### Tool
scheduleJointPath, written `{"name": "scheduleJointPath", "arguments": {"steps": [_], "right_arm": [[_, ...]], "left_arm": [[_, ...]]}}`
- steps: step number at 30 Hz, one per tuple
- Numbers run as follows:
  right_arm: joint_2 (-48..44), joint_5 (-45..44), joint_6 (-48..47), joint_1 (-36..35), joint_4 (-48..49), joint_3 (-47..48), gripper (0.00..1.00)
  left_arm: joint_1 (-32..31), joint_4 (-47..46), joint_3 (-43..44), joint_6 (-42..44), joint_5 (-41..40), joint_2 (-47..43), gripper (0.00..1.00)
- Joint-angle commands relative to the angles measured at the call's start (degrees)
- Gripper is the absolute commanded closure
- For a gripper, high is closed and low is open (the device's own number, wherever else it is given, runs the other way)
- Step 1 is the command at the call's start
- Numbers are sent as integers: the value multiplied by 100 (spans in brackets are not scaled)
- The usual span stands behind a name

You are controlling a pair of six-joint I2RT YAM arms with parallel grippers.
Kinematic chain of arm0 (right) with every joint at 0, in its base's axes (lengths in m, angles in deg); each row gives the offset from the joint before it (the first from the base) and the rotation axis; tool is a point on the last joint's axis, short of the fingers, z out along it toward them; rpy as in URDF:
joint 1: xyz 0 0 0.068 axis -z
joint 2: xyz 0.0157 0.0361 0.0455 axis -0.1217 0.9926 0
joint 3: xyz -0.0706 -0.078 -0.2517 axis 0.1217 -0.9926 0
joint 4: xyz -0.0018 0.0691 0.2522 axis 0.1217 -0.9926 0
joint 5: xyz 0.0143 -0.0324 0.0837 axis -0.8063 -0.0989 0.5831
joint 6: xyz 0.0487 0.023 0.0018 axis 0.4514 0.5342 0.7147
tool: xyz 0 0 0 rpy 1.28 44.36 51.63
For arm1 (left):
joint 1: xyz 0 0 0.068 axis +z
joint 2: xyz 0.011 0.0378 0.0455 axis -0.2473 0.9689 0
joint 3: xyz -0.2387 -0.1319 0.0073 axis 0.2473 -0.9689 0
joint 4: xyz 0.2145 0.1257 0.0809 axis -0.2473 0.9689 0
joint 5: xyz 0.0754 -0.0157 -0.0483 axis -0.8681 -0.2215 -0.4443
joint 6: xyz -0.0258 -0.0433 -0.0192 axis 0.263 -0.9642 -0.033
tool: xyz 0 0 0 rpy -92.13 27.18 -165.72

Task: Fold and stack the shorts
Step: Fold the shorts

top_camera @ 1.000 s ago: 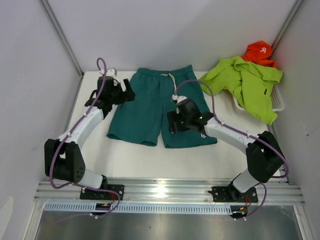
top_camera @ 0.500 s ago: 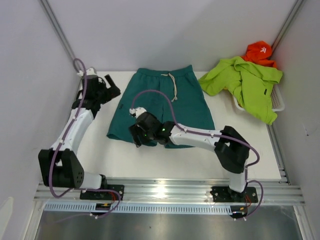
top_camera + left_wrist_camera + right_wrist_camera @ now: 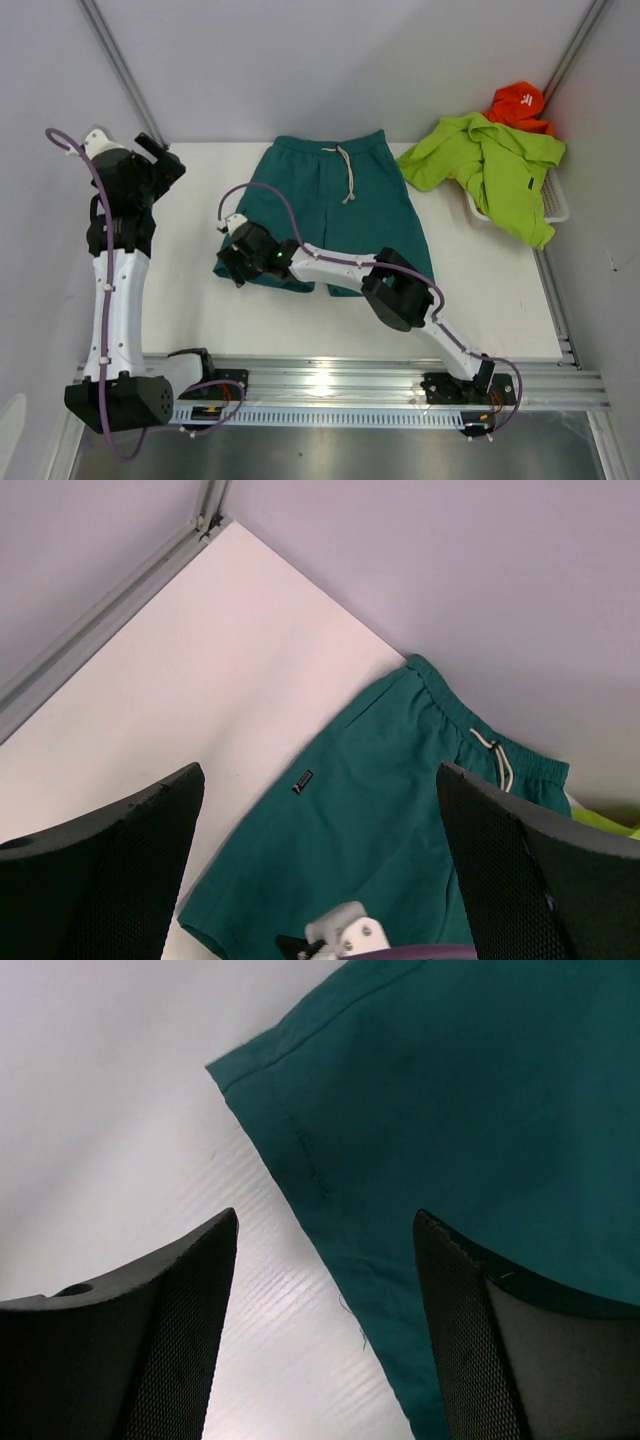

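teal shorts, white drawstring; lime green shorts; orange cloth

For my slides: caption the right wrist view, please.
Open right gripper poised over a hem corner of the teal shorts on the white table.

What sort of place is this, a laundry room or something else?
Probably a robot test cell in a lab, not a laundry: the left arm and right arm are bolted to a metal rail at a white table, plain walls box it in, and teal shorts lie flat.
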Motion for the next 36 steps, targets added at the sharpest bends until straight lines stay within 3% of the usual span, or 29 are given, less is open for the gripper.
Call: {"name": "scheduleJointPath", "arguments": {"steps": [1, 7, 10, 13, 14, 15, 17, 20, 24, 29, 30, 31, 33, 34, 36], "right_arm": [[346, -122, -470, -197, -13, 467, 27], [803, -972, -611, -311, -100, 898, 29], [1076, -1738, -655, -417, -231, 1162, 40], [1147, -1845, -726, -487, -372, 1154, 62], [1112, -1801, -743, -513, -425, 1058, 80], [1085, -1749, -726, -531, -539, 996, 90], [954, -1591, -726, -583, -584, 742, 100], [375, -1459, -830, -803, -295, -311, 100], [-1089, -1589, -998, -1364, -83, -1955, 100], [-2885, -1346, -270, -1498, -486, -4363, 100], [-3140, -1205, -138, -1507, -679, -4627, 94], [-3586, -1090, 203, -1515, -759, -4847, 72], [-3975, -755, 460, -1611, -847, -5367, 54], [-4308, -790, 696, -1777, -839, -5481, 48], [-4574, -834, 829, -1971, -856, -5605, 45]], "left_arm": [[159, 281, 248, 61, 139, -141, 1], [177, 396, 372, 228, 192, -246, 1], [177, 361, 319, 280, 183, -290, 1], [177, 282, 223, 316, 236, -290, 1], [177, 273, 196, 316, 254, -282, 1], [168, 273, 170, 316, 271, -273, 1], [168, 238, 91, 307, 341, -247, 1], [168, 158, -67, 281, 420, -255, 1], [168, 71, -226, 237, 579, -220, 1], [177, -104, -585, 184, 772, -159, 1], [177, -166, -656, 149, 842, -176, 1], [168, -245, -796, 53, 999, -185, 1], [124, -491, -1015, -44, 1193, -168, 1], [63, -570, -1139, -105, 1203, -150, 1], [-148, -703, -1271, -123, 1151, -80, 1]]}}
